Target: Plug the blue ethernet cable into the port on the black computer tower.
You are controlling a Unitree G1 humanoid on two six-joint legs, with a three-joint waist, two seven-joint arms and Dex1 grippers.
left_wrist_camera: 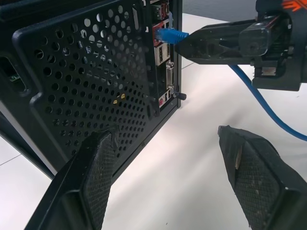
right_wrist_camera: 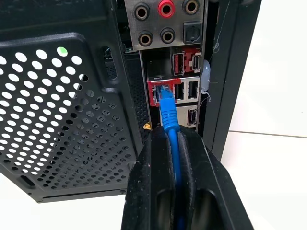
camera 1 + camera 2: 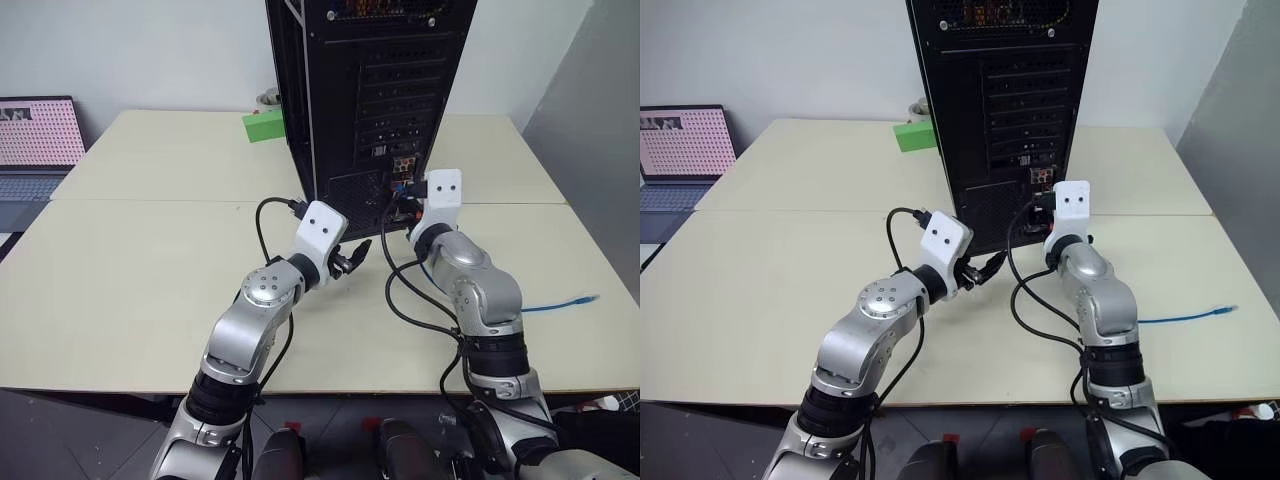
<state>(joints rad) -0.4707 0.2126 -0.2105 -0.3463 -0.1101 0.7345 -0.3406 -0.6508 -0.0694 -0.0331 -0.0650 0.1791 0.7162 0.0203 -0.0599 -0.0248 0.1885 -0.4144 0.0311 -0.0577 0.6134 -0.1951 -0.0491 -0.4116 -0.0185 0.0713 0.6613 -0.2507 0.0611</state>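
Blue ethernet cable (image 2: 169,112), clenched in the right hand (image 2: 175,143), points straight at the red-rimmed port (image 2: 158,91) mid-frame on the black metal computer tower (image 2: 57,96); left hand (image 1: 168,158) hangs released nearby.

Perforated matt-black metal tower (image 2: 62,110)

Bright, even indoor light — soft shadows, sharp focus

Tower (image 3: 370,90) blocks straight ahead of both my grippers. Bare table (image 3: 150,270) to my left and right (image 3: 540,250) is passable.
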